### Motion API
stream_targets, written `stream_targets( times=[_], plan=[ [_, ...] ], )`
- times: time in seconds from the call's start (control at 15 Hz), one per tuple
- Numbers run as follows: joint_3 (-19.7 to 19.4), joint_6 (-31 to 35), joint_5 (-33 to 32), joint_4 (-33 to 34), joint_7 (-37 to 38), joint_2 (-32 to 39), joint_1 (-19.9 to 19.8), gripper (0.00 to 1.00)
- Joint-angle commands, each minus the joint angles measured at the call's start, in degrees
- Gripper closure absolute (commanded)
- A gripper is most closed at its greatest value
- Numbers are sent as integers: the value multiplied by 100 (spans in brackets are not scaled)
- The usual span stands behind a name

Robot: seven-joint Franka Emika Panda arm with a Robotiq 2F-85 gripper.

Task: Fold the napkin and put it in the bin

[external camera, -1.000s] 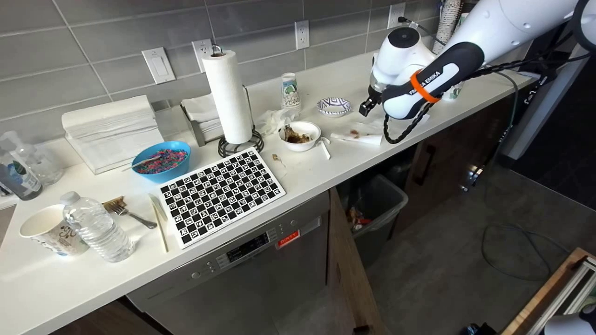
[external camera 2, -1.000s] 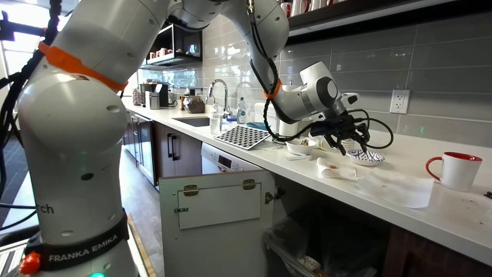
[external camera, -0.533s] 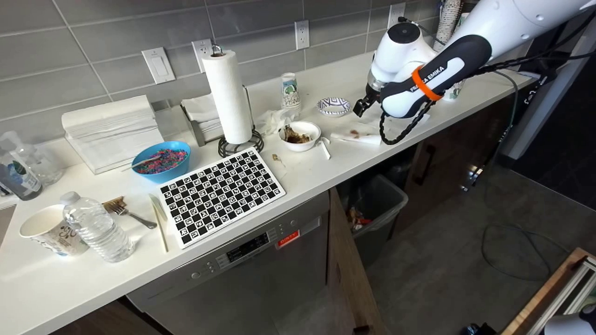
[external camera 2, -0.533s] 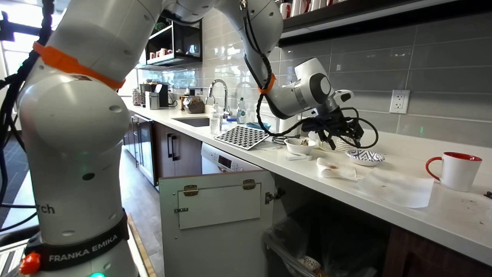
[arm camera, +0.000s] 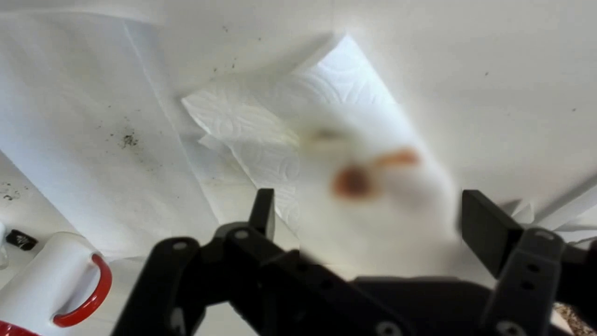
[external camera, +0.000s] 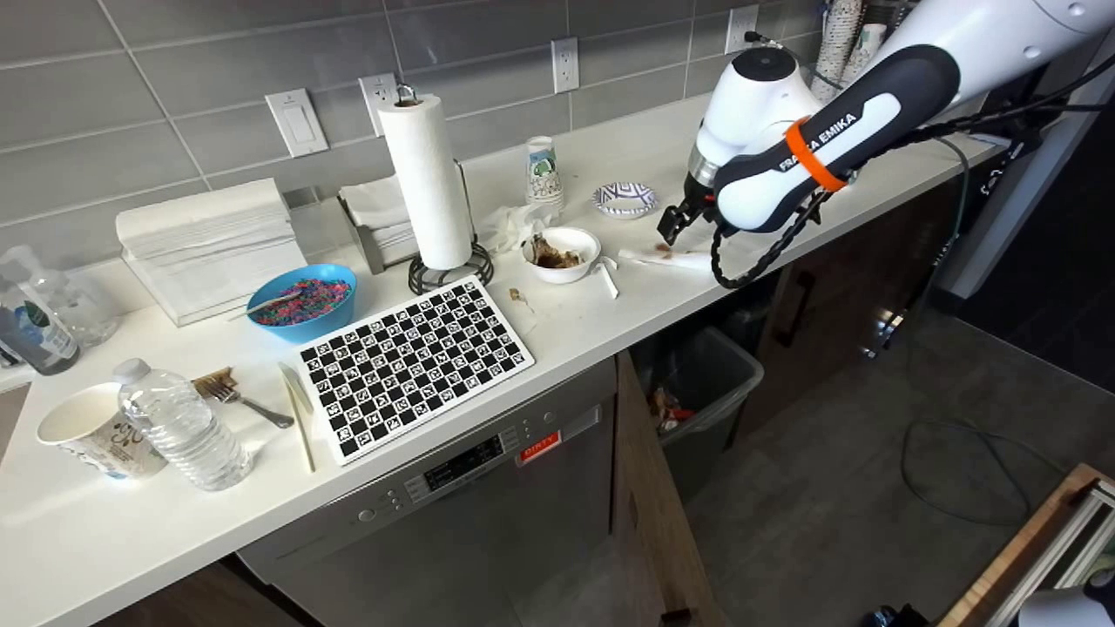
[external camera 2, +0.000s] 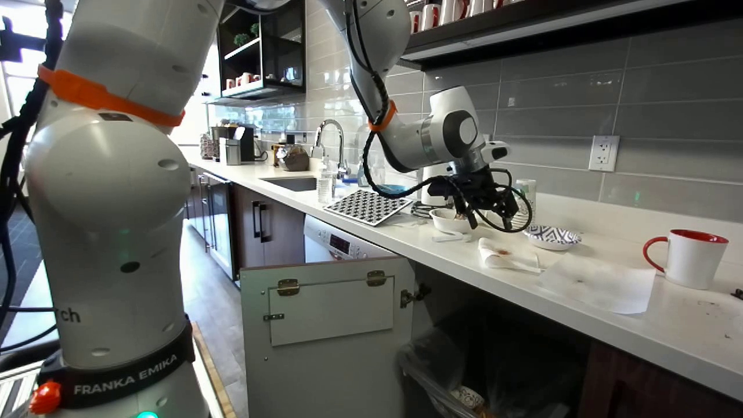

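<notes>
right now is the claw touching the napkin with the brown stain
Apart: in an exterior view, a strip of counter shows between the open claw and the stained napkin.

Fingers (external camera 2: pixel 472 221) shifted in an exterior view, farther from patterned bowl (external camera 2: pixel 552 238), partly hiding white bowl (external camera 2: pixel 447 222)

Kitchen; sink (external camera 2: pixel 293 184) and faucet (external camera 2: pixel 341 142); dishwasher (external camera: pixel 470 496) under white counter (external camera: pixel 584 318); grey wall tiles (external camera: pixel 261 52); mugs (external camera 2: pixel 453 11) on dark shelf (external camera 2: pixel 522 16)
</notes>
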Motion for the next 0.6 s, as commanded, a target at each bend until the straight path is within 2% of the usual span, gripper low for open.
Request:
stream_targets(
  times=[0.0,0.53],
  plan=[
    [412,-89,336,-242,-630,-41,-399,0],
    [902,-15,604,-39,-1830,321,-924,0]
  ],
)
